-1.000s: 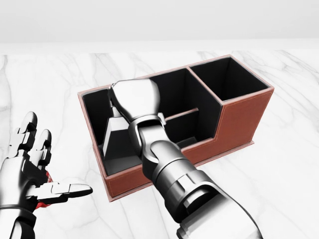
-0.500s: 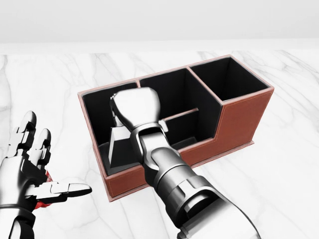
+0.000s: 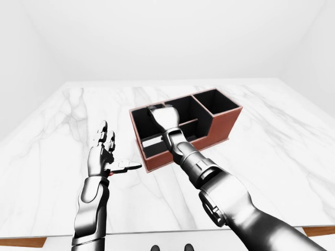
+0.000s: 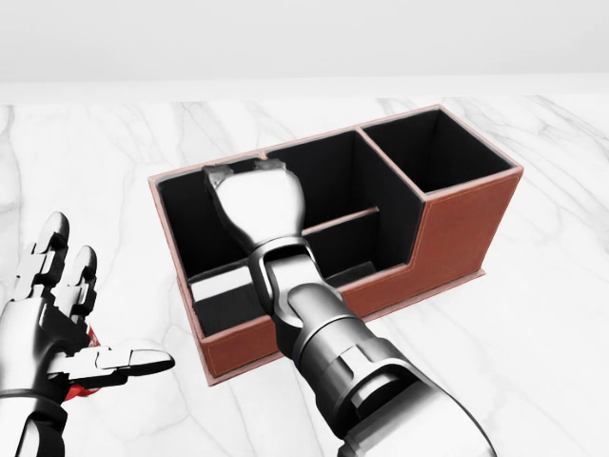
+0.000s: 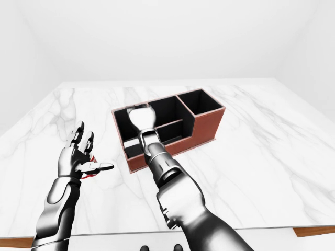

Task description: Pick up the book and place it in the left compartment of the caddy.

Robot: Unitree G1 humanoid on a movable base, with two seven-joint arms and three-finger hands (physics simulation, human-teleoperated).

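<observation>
Book: stands upright in the caddy's left compartment, at 7 o'clock in the caddy, so the placing looks done.
Caddy: brown, black-lined, on the marble desk.
Right robot hand: above the left compartment, at 12 o'clock from the book, apart from it; its back faces the cameras, so whether the fingers are spread or curled I cannot tell.
Left robot hand: fingers spread, grasping nothing, at 9 o'clock from the caddy, probably kept clear.
Views: the head view shows the book's pale edge best; the eye views show the desk's full extent.
</observation>
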